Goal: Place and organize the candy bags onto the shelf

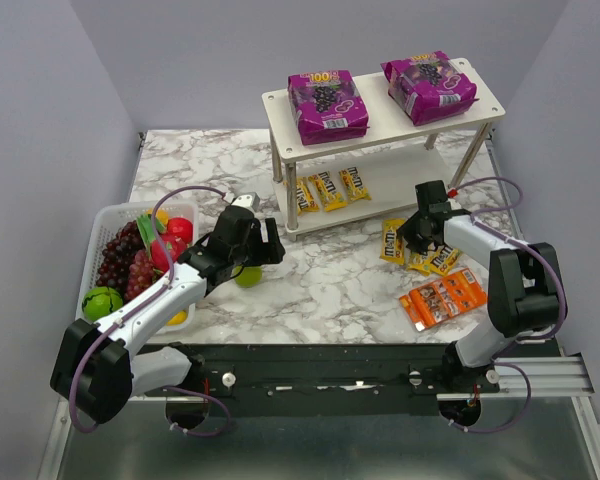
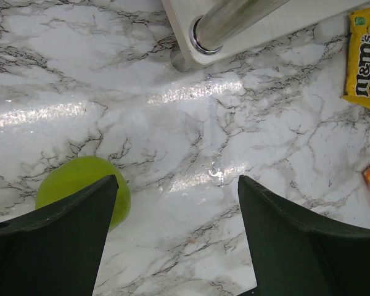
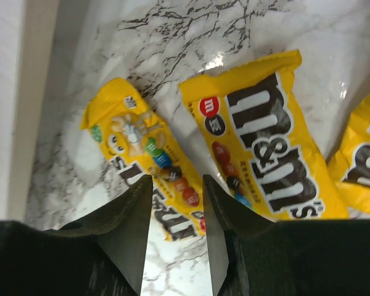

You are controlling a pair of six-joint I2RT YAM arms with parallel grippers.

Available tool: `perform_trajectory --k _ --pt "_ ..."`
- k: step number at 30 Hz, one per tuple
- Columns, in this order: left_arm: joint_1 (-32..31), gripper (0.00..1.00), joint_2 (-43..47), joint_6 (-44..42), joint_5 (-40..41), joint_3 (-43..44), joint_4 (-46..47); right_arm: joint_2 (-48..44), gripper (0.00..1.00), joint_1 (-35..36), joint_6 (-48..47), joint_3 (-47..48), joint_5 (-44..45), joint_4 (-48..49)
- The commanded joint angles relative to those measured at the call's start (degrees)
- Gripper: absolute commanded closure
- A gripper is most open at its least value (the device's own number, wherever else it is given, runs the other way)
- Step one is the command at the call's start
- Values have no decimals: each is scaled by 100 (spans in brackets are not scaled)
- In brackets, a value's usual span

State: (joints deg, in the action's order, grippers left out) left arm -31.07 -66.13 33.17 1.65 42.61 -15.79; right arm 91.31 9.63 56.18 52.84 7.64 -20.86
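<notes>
Marble tabletop below me: my left gripper hangs wide apart, empty, beside a green fruit. My right gripper, half-parted, holds nothing above close-lying yellow packets, so closing could pinch two. The shelf carries two purple pouches on top and three yellow packets on its lower tier; three more and one orange pack lie on the table.

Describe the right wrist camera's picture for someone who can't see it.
Three yellow candy packets lie flat on a marble table, the third cut off at the right edge. The right gripper hangs above them, its two dark fingers slightly apart.
</notes>
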Motion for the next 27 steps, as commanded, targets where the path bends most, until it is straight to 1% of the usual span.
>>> perform_trajectory --k 1,6,7,9,11,15,18,21,24,25,27 --pt "31 11 -14 -83 -156 28 50 361 53 -22 -801 376 204 -67" --pt "31 11 3 -47 -314 2 76 862 56 -14 -1284 631 -709 -14" --pt "31 11 3 -47 -323 10 76 854 57 13 -1355 596 -729 20" --pt "31 11 3 -56 -349 2 76 810 57 13 -1547 517 -1174 117" --pt "31 11 3 -56 -367 2 76 845 58 13 -1759 491 -1431 109" --pt "31 11 12 -56 -411 2 94 880 62 21 -2294 298 -2098 100" --pt "31 11 12 -47 -420 -7 120 792 64 171 -2628 104 -2371 91" --pt "31 11 30 -30 -472 -42 155 739 64 486 -3015 -10 -2608 65" --pt "31 11 4 -12 -534 -60 182 844 64 1022 -3349 16 -2863 4" --pt "31 11 -5 -12 -560 -69 182 880 64 1311 -3386 7 -2891 12" --pt "31 11 -23 5 -604 -60 190 941 64 1559 -3438 -2 -2996 38"
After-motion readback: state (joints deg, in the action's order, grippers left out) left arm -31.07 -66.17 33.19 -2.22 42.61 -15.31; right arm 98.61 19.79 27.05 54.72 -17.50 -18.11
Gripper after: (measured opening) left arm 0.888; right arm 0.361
